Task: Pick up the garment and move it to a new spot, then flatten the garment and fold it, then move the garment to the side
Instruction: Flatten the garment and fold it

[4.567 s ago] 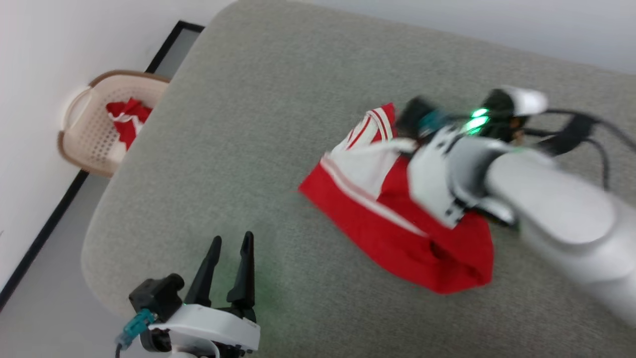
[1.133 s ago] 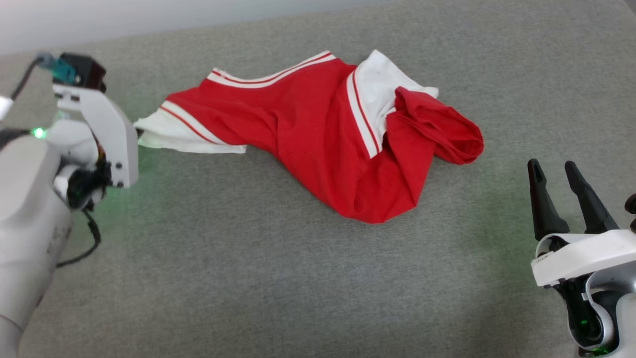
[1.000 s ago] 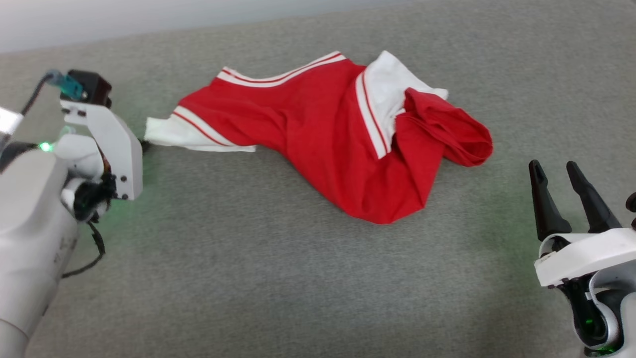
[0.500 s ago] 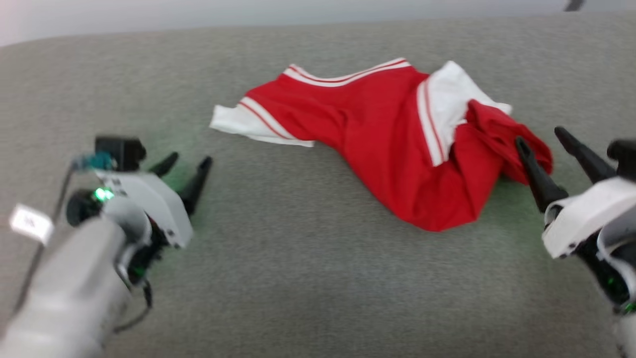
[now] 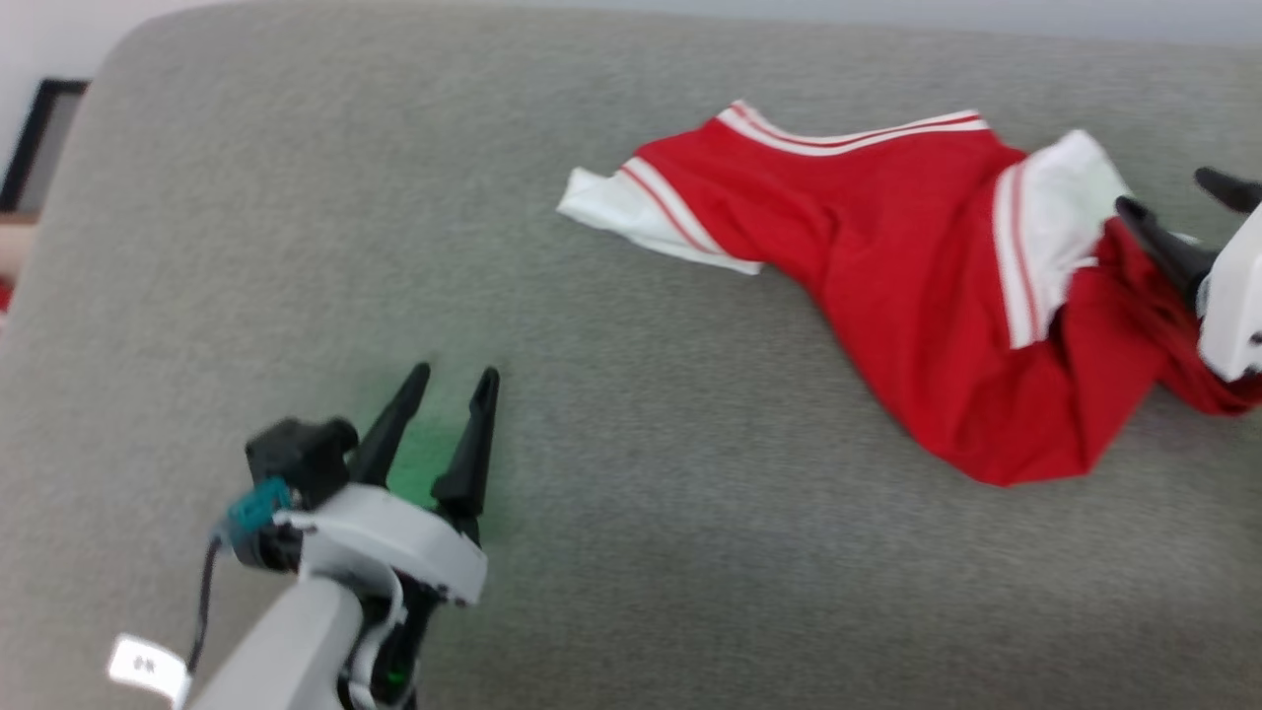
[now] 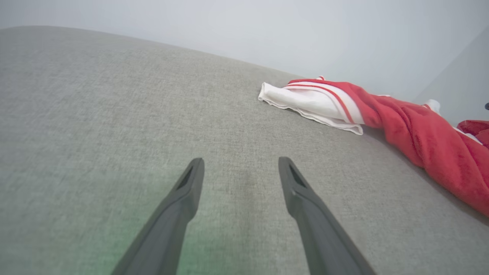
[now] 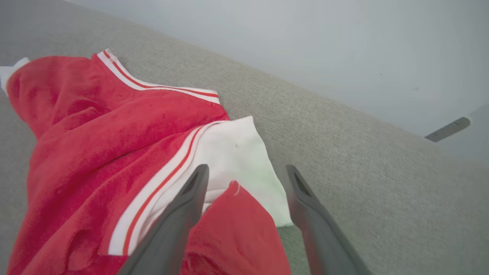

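Head view: the garment (image 5: 887, 247) lies crumpled on the grey fabric-covered worktop (image 5: 296, 227), stretched from a white flap with red and white stripes at its left end to a bunched red heap at its right end. The left end effector (image 5: 455, 371) hangs low over bare fabric at the lower left, well apart from the garment, its two dark fingers spread wide with nothing between them; in its wrist view the garment's white striped end sits ahead and to the right of the fingertips. The right end effector (image 5: 1163, 189) comes in from the right edge over the bunched end, fingers also spread wide. In the right wrist view a white inside panel and a raised red fold lie between those fingers near their tips, and whether the fingers touch the cloth cannot be told; nothing is clamped.

Past the worktop's left edge a beige sliver (image 5: 12, 251) with a speck of red below it shows, too cut off to say what it is.

The worktop's rounded corner sits at the upper left, with a dark strip (image 5: 39, 138) beyond it. The garment's striped hem runs near the far edge, against a pale wall. Bare fabric lies between the left end effector and the garment and all along the near side
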You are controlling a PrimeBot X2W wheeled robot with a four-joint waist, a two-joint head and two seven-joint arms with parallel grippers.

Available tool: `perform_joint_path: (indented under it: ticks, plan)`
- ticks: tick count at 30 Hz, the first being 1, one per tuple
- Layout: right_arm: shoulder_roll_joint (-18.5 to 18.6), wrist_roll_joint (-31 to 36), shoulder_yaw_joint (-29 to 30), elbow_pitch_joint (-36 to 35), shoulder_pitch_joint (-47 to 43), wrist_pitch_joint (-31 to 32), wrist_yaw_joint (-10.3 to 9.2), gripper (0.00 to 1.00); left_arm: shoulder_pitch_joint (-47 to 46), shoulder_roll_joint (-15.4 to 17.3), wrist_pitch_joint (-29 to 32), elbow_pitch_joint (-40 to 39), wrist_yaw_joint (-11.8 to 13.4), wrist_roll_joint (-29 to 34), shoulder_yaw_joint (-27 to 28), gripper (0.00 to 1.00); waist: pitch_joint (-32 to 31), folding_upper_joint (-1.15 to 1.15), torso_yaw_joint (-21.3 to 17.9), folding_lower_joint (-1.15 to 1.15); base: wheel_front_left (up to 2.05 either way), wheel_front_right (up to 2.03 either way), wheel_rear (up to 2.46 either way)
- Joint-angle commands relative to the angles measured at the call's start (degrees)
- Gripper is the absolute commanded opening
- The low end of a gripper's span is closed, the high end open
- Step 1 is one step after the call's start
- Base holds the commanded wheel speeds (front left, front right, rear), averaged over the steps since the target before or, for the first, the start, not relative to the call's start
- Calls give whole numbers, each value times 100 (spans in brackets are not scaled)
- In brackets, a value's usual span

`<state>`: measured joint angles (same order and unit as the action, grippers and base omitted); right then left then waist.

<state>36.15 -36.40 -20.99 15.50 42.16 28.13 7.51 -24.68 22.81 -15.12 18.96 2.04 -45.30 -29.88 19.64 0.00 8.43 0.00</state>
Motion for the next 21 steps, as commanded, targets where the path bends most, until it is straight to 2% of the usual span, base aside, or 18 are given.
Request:
perform_joint_path:
  ticks: [1, 4, 11, 15, 19, 20, 21]
  plan:
    - [76, -111, -152, 135, 209, 83, -4, 100, 172, -108, 2, -123, -4, 136, 146, 100, 200, 0, 329, 0, 0, 0, 0]
    - [263, -231, -454, 553, 680, 275, -5, 100, 422, -322, 0, -325, -135, 390, 440, 100, 304, 0, 496, 0, 0, 0, 0]
    - [447, -498, -1084, 1377, 1581, 786, -5, 100, 587, -717, 1, -286, -500, 778, 846, 100, 579, 0, 754, 0, 0, 0, 0]
    - [438, -699, -1431, 1729, 1807, 1137, -4, 100, 601, -889, 1, -218, -669, 929, 1020, 100, 675, 0, 822, 0, 0, 0, 0]
    - [458, -865, -1692, 1911, 1911, 1222, -4, 100, 593, -996, 0, -129, -786, 1069, 1154, 100, 707, 0, 842, 0, 0, 0, 0]
    - [442, -922, -1757, 1943, 1910, 1231, -4, 78, 582, -1007, 0, -110, -815, 1091, 1185, 100, 712, 0, 836, 0, 0, 0, 0]
    - [429, -977, -1827, 1957, 1925, 1246, -1, 47, 565, -1014, 0, -99, -830, 1121, 1213, 100, 715, 0, 825, 0, 0, 0, 0]
